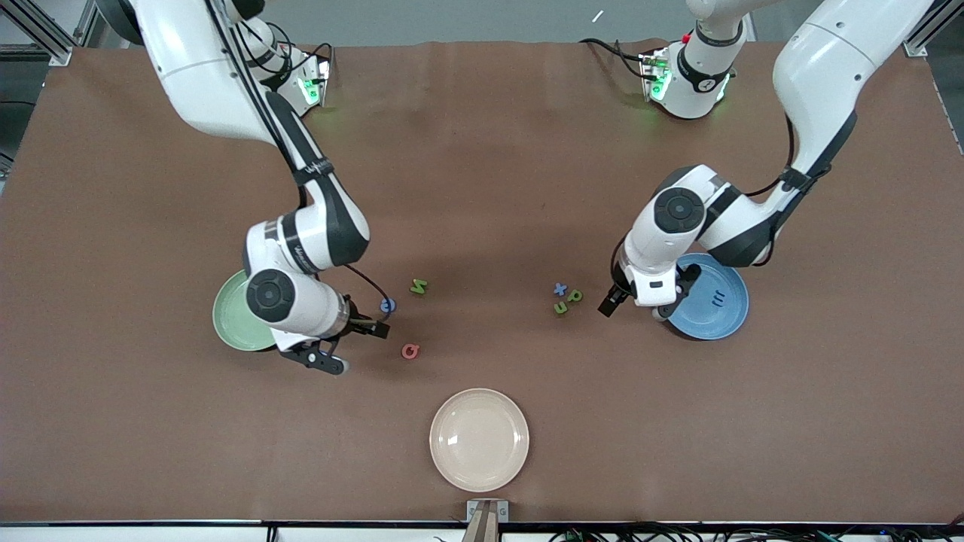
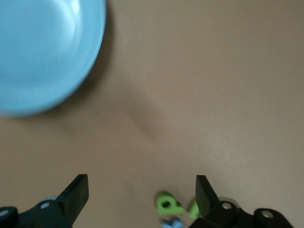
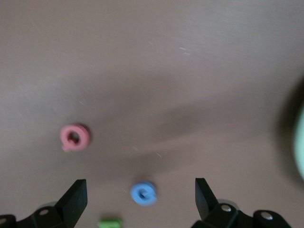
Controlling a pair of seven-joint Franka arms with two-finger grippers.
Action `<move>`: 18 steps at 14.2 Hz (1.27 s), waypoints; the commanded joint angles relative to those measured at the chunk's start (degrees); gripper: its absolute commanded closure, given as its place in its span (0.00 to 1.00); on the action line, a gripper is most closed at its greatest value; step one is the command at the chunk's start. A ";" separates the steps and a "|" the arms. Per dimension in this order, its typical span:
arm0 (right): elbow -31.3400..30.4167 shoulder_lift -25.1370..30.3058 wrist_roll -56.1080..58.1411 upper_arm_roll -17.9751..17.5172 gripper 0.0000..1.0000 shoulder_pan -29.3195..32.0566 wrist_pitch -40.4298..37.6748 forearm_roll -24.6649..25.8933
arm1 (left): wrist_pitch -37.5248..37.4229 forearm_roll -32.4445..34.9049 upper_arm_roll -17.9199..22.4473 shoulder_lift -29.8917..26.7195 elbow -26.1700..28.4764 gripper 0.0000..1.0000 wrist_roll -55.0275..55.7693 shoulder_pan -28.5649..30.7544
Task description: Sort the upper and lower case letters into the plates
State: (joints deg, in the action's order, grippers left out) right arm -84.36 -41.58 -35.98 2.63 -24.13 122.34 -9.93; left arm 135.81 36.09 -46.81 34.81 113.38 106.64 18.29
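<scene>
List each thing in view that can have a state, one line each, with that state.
left gripper: open, empty
right gripper: open, empty
blue plate: holds a blue letter
green plate: contents hidden by the arm
cream plate: empty
pink letter: flat on the table

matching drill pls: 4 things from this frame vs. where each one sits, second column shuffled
1. pink-red letter
2. green N
3. blue plate
4. cream plate

a. under the left arm's wrist
b. nearest the front camera of all
c. between blue e and cream plate
d. farther from the camera than blue e

Pairs: 1-c, 2-d, 3-a, 4-b
</scene>
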 commanded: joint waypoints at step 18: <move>15.98 -15.90 -11.48 0.97 0.21 -5.93 4.93 8.97 | -0.20 1.17 5.41 9.48 -6.41 0.19 28.53 -10.82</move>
State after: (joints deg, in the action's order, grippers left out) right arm -69.21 -56.90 -46.80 3.44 -29.95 127.94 -1.96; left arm 135.78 36.18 -41.75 42.82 108.55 134.00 8.77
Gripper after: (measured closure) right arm 0.185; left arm 0.185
